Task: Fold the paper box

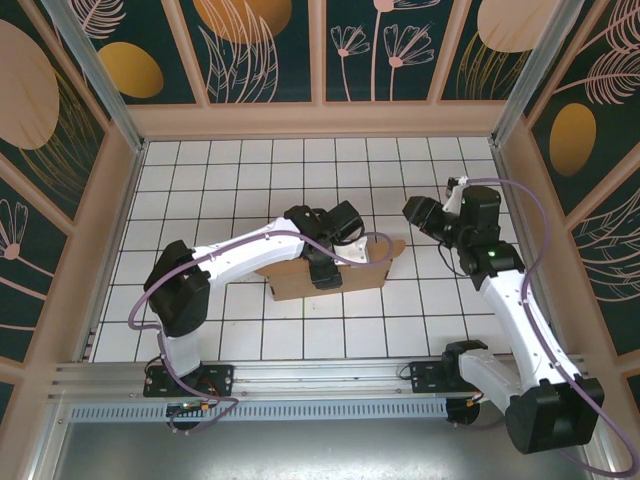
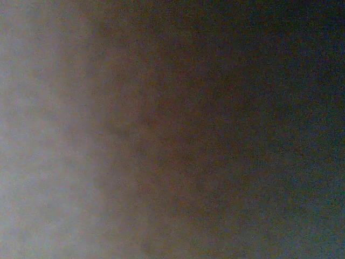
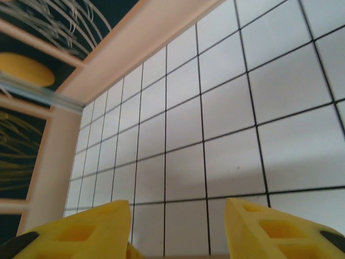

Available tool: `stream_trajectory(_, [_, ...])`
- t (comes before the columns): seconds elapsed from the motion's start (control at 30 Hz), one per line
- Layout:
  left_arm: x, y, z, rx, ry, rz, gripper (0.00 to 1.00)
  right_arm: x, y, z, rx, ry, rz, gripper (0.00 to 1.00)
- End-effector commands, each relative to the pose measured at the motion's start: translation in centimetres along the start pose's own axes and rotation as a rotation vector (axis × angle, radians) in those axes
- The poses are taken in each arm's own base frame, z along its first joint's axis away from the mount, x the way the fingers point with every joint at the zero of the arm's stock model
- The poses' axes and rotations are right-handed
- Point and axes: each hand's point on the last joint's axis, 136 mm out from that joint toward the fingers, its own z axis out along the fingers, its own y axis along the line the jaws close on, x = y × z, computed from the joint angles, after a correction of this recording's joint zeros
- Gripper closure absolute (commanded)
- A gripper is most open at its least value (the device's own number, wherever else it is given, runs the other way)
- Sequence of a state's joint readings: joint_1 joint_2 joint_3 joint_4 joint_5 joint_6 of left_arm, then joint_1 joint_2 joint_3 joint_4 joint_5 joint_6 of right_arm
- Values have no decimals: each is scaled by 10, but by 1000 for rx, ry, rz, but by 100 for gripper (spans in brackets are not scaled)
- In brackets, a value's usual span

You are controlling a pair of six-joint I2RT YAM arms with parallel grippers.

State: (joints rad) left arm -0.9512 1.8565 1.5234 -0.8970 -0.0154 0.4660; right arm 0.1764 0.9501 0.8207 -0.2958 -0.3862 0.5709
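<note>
Right now the paper box (image 1: 290, 283) lies near the middle of the white tiled table (image 1: 250, 180), its long side running left to right, with a flap sticking out at its right end. The left gripper (image 1: 325, 272) is down over the box's middle. I cannot tell whether its jaws are spread or pinching the cardboard, as the left wrist picture is a brown blur. The right gripper (image 3: 177, 209) hangs near the box's right end, apart from it, its yellow fingers (image 3: 269, 226) spread with nothing between them.
</note>
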Motion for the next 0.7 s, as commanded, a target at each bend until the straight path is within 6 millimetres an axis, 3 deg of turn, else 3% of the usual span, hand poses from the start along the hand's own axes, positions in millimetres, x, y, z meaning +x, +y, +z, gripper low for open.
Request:
stream_trajectory(0.0, [24,-10,32,39,100,7,32,34,12,-2,-34,115,-65,52])
stream_trajectory(0.13, [22,-8,30,30,88,10,33,50,16,2,-4,140,-109,53])
stream_trajectory(0.47, [24,-8,29,20,89,16,33,75,-12,9,27,141,-23,56])
stream_trajectory(0.67, [24,-8,28,19,86,18,34,98,5,18,-141,188,108,56])
